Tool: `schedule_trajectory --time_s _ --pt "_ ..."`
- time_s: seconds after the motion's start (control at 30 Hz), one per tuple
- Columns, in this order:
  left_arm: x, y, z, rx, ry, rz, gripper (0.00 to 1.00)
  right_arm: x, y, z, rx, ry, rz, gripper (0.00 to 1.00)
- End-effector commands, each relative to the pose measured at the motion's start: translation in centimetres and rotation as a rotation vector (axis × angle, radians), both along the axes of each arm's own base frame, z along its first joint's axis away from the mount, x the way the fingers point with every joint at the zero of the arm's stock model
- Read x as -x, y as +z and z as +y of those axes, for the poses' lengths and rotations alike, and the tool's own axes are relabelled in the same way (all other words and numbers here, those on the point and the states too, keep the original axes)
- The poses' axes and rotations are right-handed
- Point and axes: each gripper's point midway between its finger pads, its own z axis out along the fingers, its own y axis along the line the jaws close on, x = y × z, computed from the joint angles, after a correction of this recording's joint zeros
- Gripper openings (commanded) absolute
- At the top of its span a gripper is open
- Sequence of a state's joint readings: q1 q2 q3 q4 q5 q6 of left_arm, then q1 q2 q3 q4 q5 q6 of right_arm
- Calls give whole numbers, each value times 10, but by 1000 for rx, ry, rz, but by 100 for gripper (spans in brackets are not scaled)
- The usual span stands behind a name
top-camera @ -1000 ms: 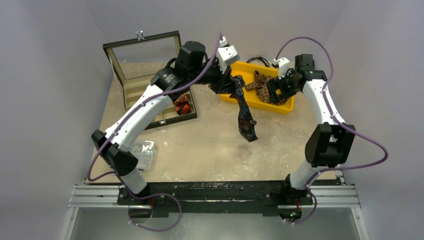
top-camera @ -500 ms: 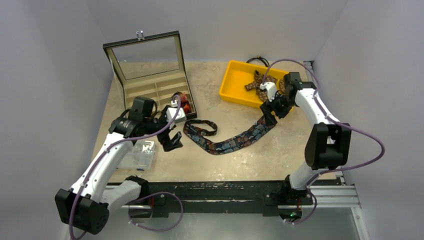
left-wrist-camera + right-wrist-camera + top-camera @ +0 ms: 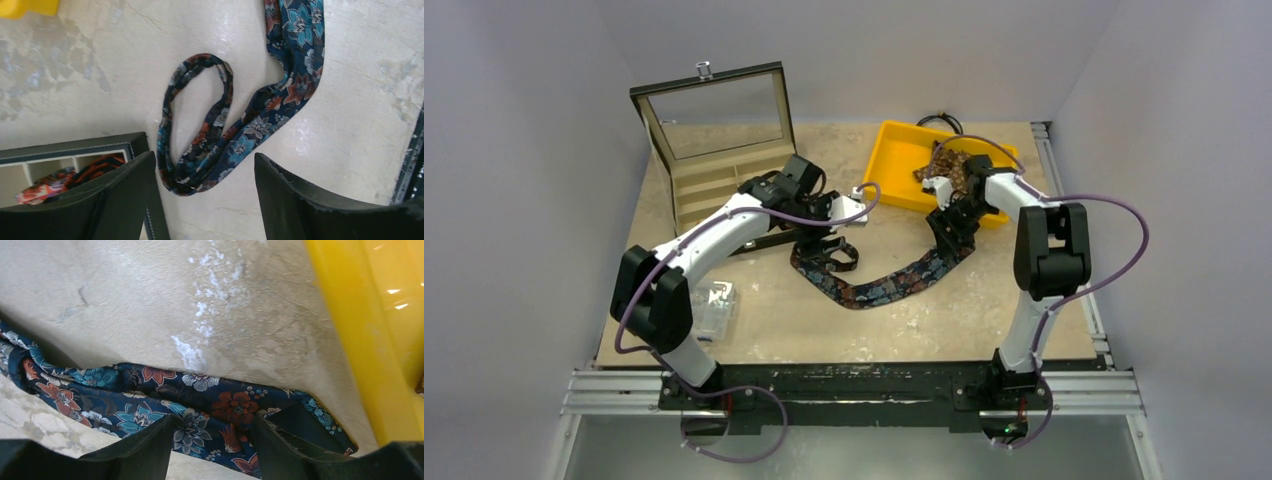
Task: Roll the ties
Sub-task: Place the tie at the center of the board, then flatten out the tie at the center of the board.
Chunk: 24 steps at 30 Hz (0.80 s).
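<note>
While both claws hang low over the bench [image 3: 824, 320], the navy floral tie [image 3: 879, 288] lies flat in a curve: looped narrow end by the open box [image 3: 714, 185], wide end just near of the yellow tray [image 3: 902, 150]. Left claw [image 3: 203, 157] released, straddling the loop. Right claw [image 3: 214, 422] released over the wide end — I see no grip. Brown ties [image 3: 946, 168] sit in the tray.

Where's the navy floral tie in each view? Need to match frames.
Top external: navy floral tie curves across the centre.
Left wrist: tie at centre, narrow end looped.
Right wrist: tie across the lower half.
Shared landmark: yellow tray, upper centre; top-left corner; right edge.
</note>
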<state>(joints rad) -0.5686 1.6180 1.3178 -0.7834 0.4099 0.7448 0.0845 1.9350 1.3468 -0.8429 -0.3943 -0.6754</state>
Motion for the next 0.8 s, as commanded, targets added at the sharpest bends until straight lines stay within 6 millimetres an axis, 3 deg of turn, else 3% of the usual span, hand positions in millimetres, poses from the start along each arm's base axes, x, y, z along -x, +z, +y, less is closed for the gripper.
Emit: schedule_trajectory --time_s 0.0,0.13,0.23,0.3,0.43,0.6,0.77 --pt "-28 27 -13 55 -3 -119 74 -12 -5 -1 61 -66 -36 57" --pt "-30 29 -8 110 39 -116 88 10 -14 -13 133 -102 2 48" --pt "-32 17 -9 112 50 -111 100 34 -15 -38 213 -116 7 40" --pt "-40 10 -16 102 99 -93 100 51 -14 -57 240 -140 14 40" --pt "-29 0 -41 70 -45 -34 100 76 -11 -85 267 -180 20 41" --pt "-28 -29 -76 -25 -237 -130 96 92 -7 -86 258 -217 11 42" --pt "-39 -57 -101 -132 -263 -136 85 104 -9 -99 292 -252 6 42"
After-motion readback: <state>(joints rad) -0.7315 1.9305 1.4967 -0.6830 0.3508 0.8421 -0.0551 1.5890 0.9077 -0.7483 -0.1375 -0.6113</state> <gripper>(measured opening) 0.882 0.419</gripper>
